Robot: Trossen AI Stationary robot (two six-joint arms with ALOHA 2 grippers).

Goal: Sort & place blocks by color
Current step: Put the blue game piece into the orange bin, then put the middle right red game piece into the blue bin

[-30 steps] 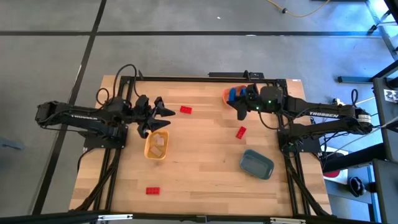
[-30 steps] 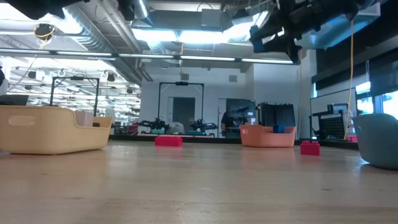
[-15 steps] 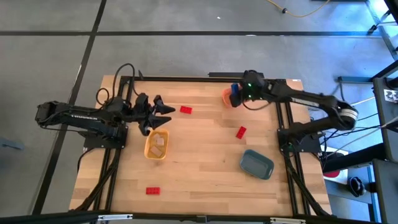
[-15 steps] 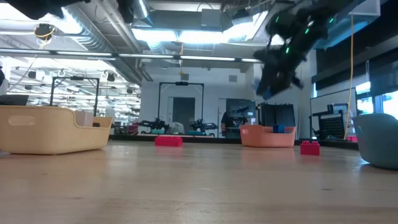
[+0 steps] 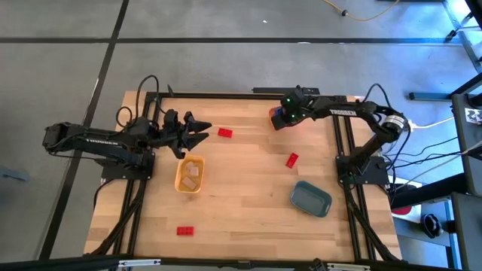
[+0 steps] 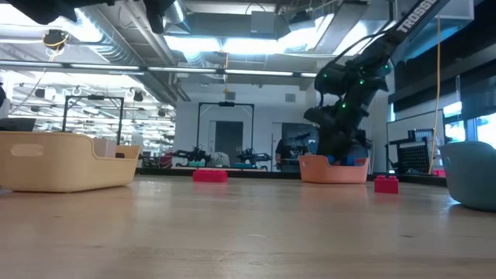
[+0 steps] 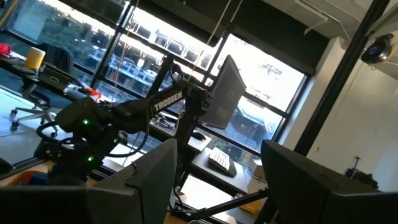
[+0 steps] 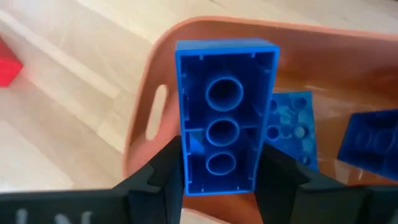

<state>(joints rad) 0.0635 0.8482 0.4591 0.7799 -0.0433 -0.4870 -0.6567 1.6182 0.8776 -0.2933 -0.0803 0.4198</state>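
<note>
The right gripper (image 8: 221, 171) pinches a blue block (image 8: 225, 115) between its fingers, just above the orange tray (image 8: 348, 46); the left gripper (image 5: 197, 134) stands spread near the yellow tray (image 5: 179, 181)

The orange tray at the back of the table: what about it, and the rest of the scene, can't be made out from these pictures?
- Orange tray, high view: the right gripper covers most of it, so its blue blocks cannot be counted.
- Right wrist view: the held blue block hides the tray's middle; another block is cut off by the edge.
- Yellow tray, low view: its wall hides most of the contents.
- Left gripper: its wrist view shows mostly the room and the other arm.
</note>
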